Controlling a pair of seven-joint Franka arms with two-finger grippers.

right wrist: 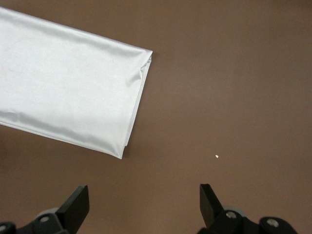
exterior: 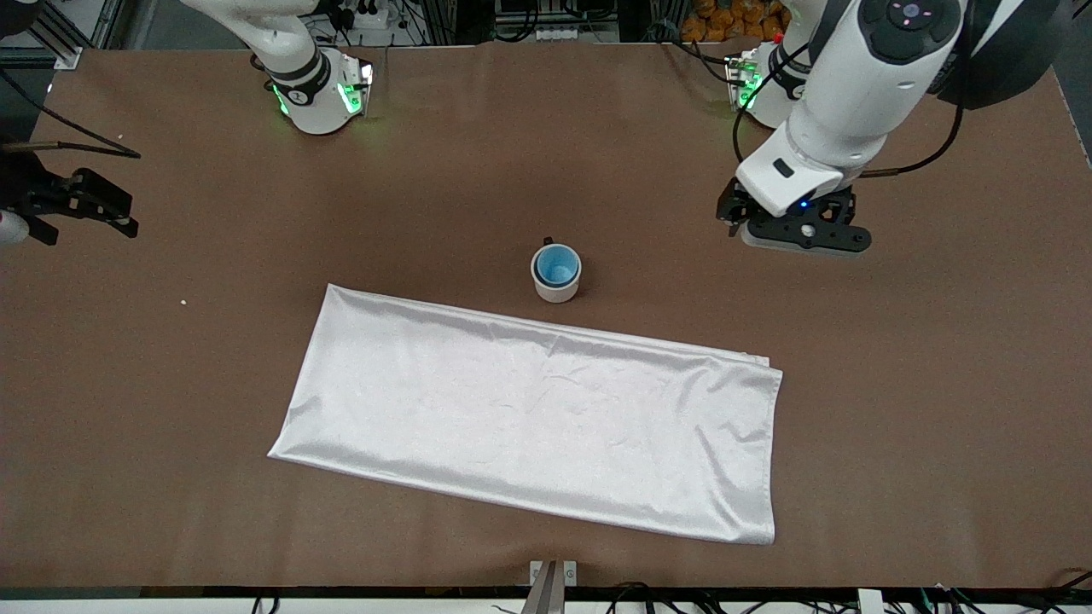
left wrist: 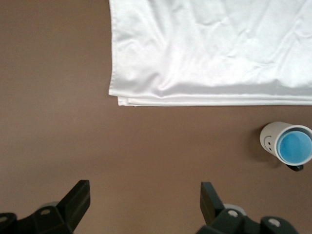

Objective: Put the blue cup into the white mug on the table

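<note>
Our left gripper (left wrist: 142, 207) hangs spread and empty over bare table (exterior: 896, 358); our right gripper (right wrist: 141, 207), cut off at the front view's edge, waits equally agape. We find the blue cup (exterior: 557, 264) nested in the white mug (exterior: 556, 290), handle barely visible, beside the white cloth (exterior: 529, 409).

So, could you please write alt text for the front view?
The blue cup sits inside the white mug on the brown table, just above a white cloth. The open left gripper moves, empty, over the table's back right part; the open right gripper waits, empty, over the left end.
</note>
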